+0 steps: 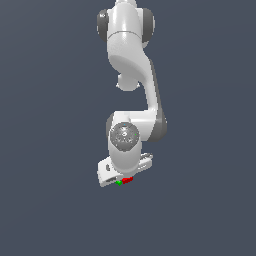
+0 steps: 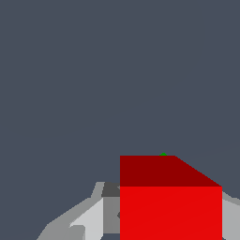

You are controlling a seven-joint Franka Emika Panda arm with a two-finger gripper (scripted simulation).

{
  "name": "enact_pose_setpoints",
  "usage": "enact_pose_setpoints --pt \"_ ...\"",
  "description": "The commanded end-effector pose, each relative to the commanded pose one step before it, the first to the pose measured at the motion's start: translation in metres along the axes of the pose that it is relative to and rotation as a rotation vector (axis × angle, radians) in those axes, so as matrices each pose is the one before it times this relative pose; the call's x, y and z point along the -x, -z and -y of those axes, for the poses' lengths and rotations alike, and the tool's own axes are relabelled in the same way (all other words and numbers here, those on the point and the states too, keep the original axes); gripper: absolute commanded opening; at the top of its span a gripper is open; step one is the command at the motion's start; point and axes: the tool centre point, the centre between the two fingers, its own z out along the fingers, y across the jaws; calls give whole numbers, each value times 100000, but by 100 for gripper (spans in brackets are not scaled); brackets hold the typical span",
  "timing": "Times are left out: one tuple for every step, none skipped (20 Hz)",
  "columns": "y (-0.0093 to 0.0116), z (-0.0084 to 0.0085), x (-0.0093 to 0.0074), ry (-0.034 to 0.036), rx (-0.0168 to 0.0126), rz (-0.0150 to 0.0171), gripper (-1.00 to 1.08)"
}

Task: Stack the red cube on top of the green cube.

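Observation:
The red cube (image 2: 171, 206) fills the space between my gripper's (image 2: 169, 224) two grey fingers (image 2: 110, 213), which press against its sides. Only a sliver of the green cube (image 2: 163, 153) shows, peeking out just behind the red cube's top edge. In the exterior view the white gripper (image 1: 123, 178) hangs under the arm. The red cube (image 1: 128, 179) sits at its lower edge. The green cube (image 1: 119, 182) is right beside the red cube, on the exterior view's left and slightly lower. Whether the two cubes touch cannot be told.
A plain dark grey-blue surface (image 1: 50, 210) surrounds the arm on all sides. The white arm (image 1: 131, 65) reaches down from the top of the exterior view and hides the gripper's fingers there.

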Motion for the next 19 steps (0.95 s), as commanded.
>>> enact_pose_setpoints --pt "-635 -1109 914 70 25 -114 -100" --pt "-220 -365 293 0 0 0 -100" --pt "-194 -324 254 0 0 0 -100" --pt "-167 -282 213 0 0 0 -100" --pt "-140 -239 170 0 0 0 -100" --pt "-112 -195 125 0 0 0 -100" --pt "-83 -151 79 0 0 0 -100" --pt "-47 -92 30 0 0 0 -100" --pt "-12 -25 3 0 0 0 -100" --pt "0 0 0 0 0 0 100" --pt "0 0 0 0 0 0 100" --pt "0 0 0 0 0 0 100" --pt "0 0 0 0 0 0 100" --pt "0 0 0 0 0 0 100" --pt "0 0 0 0 0 0 100" --pt "0 0 0 0 0 0 100" --pt "0 0 0 0 0 0 100" --pt "0 0 0 0 0 0 100" --pt "0 0 0 0 0 0 100"
